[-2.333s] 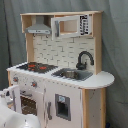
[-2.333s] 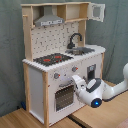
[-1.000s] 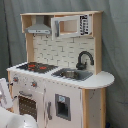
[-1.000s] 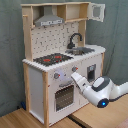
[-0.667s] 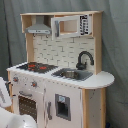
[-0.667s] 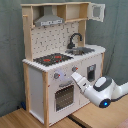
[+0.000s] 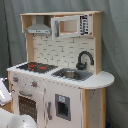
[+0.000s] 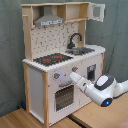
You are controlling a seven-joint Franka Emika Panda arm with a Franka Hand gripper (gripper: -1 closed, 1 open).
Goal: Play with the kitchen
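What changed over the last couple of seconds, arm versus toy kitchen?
The white robot arm swung up from low beside the oven door to reach the control panel of the white and light-wood toy kitchen above the oven. The black faucet and oven door stayed put.

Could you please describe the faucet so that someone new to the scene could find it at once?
Start at the toy kitchen and find its counter. Beside the red-ringed hob lies the sink, and behind it rises the faucet. It is the only black, arched piece on the counter.
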